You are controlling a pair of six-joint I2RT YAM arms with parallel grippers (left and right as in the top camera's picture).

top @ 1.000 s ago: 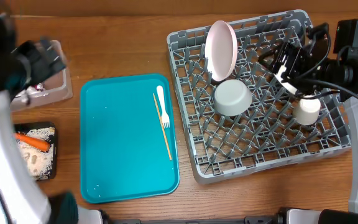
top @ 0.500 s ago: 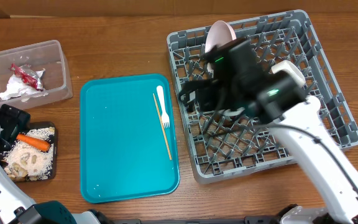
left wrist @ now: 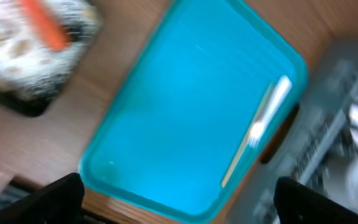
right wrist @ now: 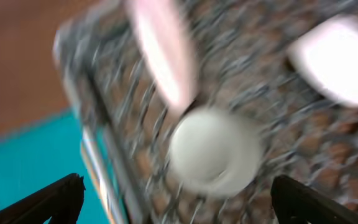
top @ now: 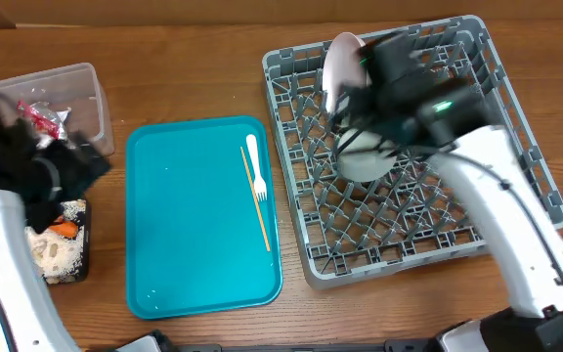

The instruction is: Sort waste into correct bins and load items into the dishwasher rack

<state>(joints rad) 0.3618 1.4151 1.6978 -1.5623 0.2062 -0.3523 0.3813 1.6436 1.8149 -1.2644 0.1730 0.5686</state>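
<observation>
From overhead, the rack (top: 409,259) fills the right of the counter (top: 203,59). The plate (top: 340,59) stands on edge between pegs at its far side, likely so it takes little room. The grey bowl (top: 365,161) sits just in front of it, half under the blurred right arm, which also hides the cup and the whitish bowl. The fork (top: 255,166) and stick (top: 260,210) lie side by side on the teal tray (top: 184,225) near the edge by the rack, apparently the last items to load. At the left, the smeared left arm covers much of the tub (top: 94,88) and the black tray (top: 84,249). Only the wrapper (top: 45,117), a bit of carrot (top: 64,228) and some scraps (top: 52,252) show, so food seems kept apart from paper and foil; the napkin is hidden. The left wrist view looks down on the teal tray, with the fork and stick to the right and the black tray at upper left. The left end effector (left wrist: 179,202) has its fingers spread wide and holds nothing. The right wrist view is badly blurred, showing the plate, the grey bowl below it, and a white blob at upper right that could be either the cup or a bowl. The right end effector (right wrist: 176,193) also gapes empty above the rack.
</observation>
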